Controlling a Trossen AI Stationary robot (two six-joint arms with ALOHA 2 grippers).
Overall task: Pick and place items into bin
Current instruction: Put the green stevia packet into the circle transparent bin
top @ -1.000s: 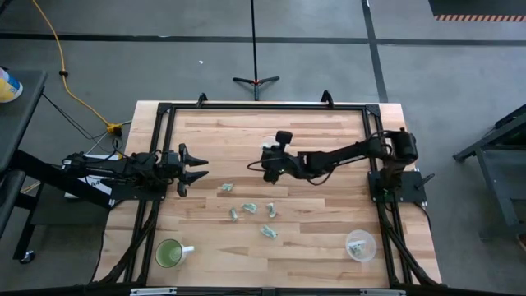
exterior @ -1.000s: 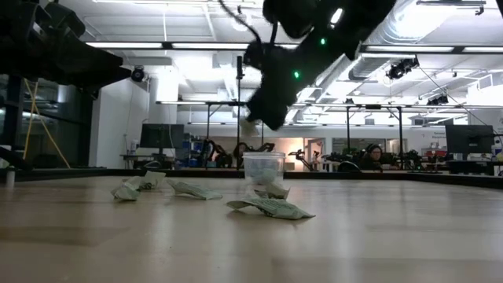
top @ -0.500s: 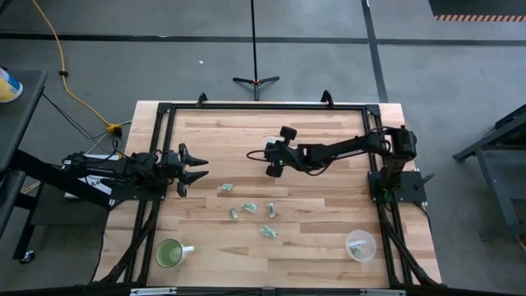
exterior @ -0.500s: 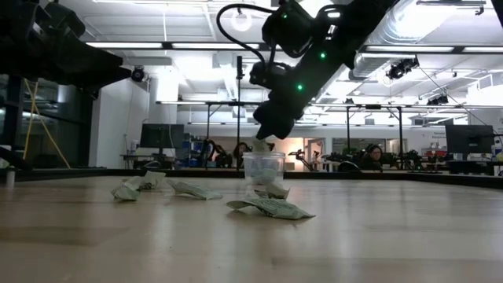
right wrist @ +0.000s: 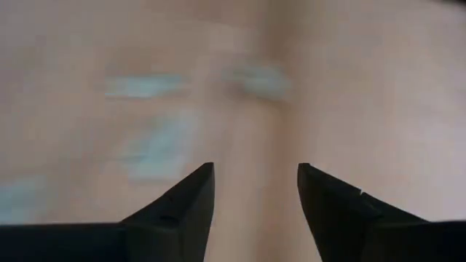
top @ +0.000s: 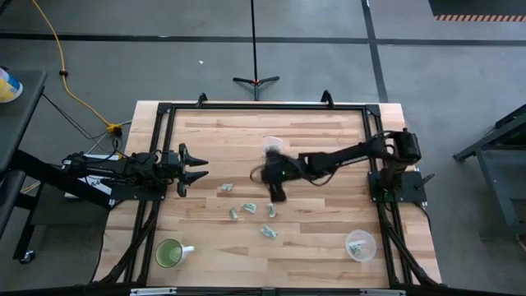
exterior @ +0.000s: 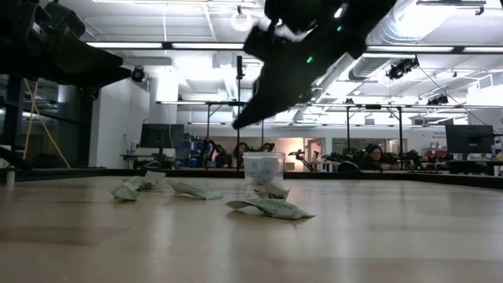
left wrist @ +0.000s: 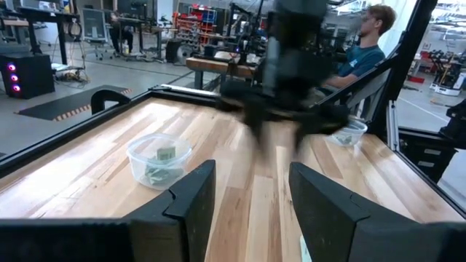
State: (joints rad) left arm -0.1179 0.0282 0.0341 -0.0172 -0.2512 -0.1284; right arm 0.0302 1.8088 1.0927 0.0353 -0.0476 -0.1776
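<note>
Right now we see the right hand (top: 275, 191) stretched over mid-worktop (top: 329, 238), just above the scraps (top: 249, 209); fingers (right wrist: 182, 200) spread, nothing btwn them. Scraps lie loose near the centre, approx. five in the high view. Bin (top: 360, 245), a clear tub, sits near the worktop's right front corner w/ a scrap inside, well apart from the rest. Left hand (top: 200, 168) waits at the left edge, fingers (left wrist: 193, 193) apart, empty. Mug (top: 170, 253) stands front left.
</note>
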